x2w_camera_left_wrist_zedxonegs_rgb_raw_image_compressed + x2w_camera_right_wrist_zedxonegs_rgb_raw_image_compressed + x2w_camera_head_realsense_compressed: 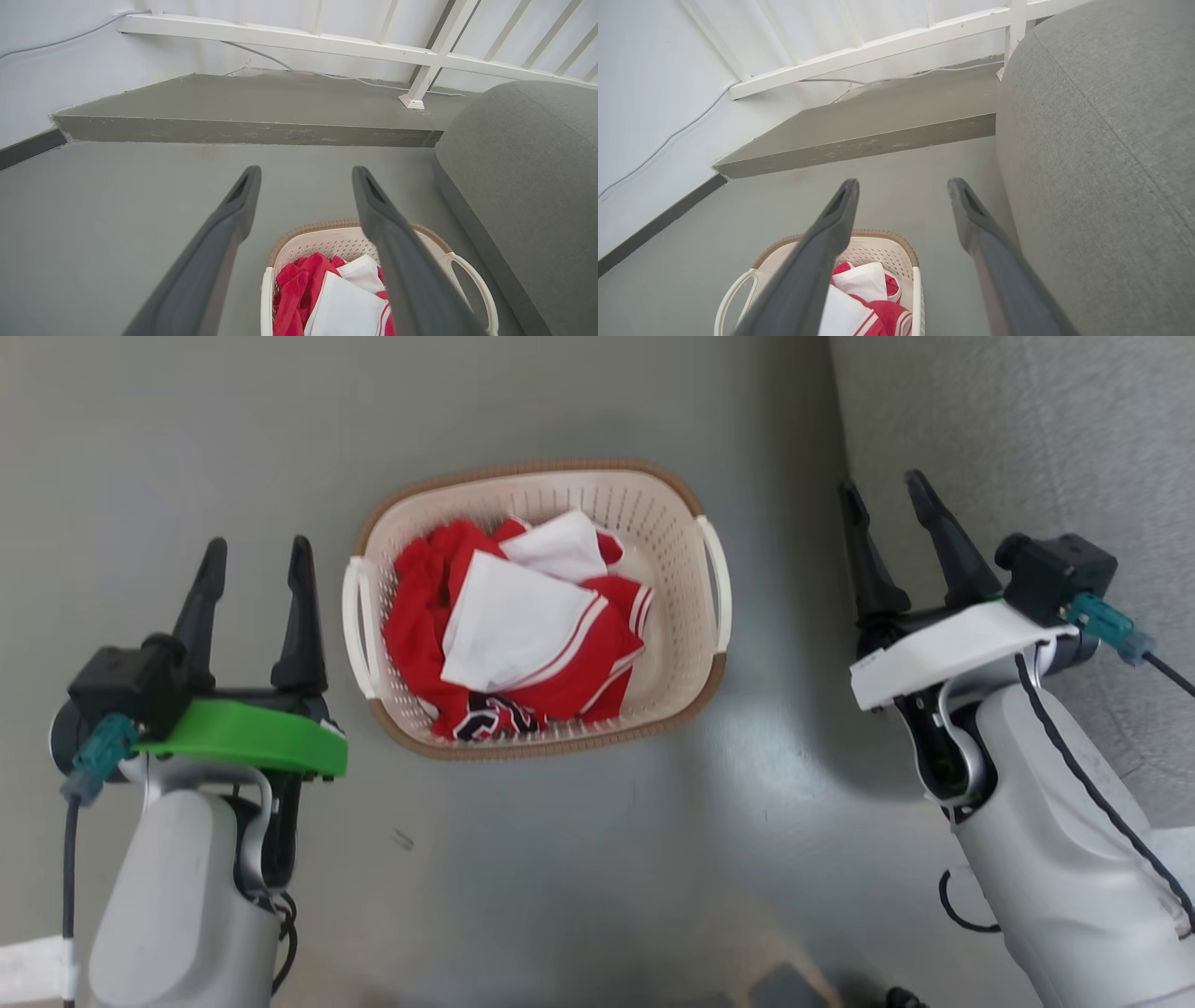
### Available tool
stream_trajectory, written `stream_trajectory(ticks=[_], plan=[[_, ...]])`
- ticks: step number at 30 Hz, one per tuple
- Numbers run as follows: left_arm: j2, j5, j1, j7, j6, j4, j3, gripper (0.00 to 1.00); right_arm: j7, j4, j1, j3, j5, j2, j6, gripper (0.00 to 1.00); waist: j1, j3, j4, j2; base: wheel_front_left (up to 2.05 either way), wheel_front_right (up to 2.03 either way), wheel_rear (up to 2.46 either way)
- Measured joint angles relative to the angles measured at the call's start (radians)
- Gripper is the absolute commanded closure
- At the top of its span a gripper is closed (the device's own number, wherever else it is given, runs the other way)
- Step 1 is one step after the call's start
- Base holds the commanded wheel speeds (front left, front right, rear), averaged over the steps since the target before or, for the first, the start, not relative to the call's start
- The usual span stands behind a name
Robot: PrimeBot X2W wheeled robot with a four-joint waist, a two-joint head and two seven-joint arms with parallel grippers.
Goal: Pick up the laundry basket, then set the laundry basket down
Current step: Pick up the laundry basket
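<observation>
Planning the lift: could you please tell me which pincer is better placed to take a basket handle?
Probably left: the left pincer sits close beside the laundry basket; the right pincer is farther off, near the sofa.

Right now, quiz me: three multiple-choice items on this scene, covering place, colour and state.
1. Where does the laundry basket stand?
A. On the grey floor, between the left pincer and right pincer
B. On a table
C. In mid-air
2. What colours are the clothes in it?
A. Blue and yellow
B. Mostly red and white
C. All black
3. How are the two pincers?
A. Both shut on handles
B. One shut
C. Both open, holding nothing
Key: 1 A, it sits on the floor between them; 2 B, red cloth, white pieces; 3 C, each stands spread, nothing between.
</observation>
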Motion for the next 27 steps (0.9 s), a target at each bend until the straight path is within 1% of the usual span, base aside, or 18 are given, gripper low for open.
stream_trajectory(ticks=[3, 6, 11, 20, 24, 27], plan=[[0.001, 0.002, -0.025, 0.002, 0.0, 0.021, 0.001, 0.0, 0.001, 0.022, -0.023, 0.007, 0.0, 0.006, 0.0, 0.0, 0.0, 0.035, 0.0, 0.0, 0.0, 0.0, 0.0], [0.004, 0.003, -0.05, 0.01, 0.0, 0.047, 0.003, 0.0, 0.005, 0.044, -0.051, 0.015, 0.0, 0.013, 0.009, 0.0, 0.0, 0.069, 0.0, 0.0, 0.0, 0.0, 0.0], [0.004, -0.002, -0.087, 0.024, -0.003, 0.098, 0.009, 0.0, 0.013, 0.088, -0.103, 0.017, 0.0, 0.017, 0.01, 0.0, 0.0001, 0.124, 0.0, 0.0, 0.0, 0.0, 0.0], [0.001, -0.011, -0.175, 0.035, -0.007, 0.172, 0.011, 0.0, 0.034, 0.181, -0.183, 0.029, 0.0, 0.023, 0.026, 0.0, 0.0001, 0.214, 0.008, 0.0, 0.0, 0.0, 0.0], [0.0, -0.011, -0.206, 0.041, -0.007, 0.208, 0.011, 0.0, 0.04, 0.215, -0.221, 0.031, 0.001, 0.032, 0.027, 0.0, 0.0, 0.25, 0.014, 0.0, 0.0, 0.0, 0.0], [-0.002, -0.011, -0.233, 0.041, -0.008, 0.233, 0.011, 0.0, 0.043, 0.24, -0.241, 0.031, 0.002, 0.034, 0.035, 0.0, 0.0, 0.276, 0.019, 0.0, 0.0, 0.0, 0.0]])
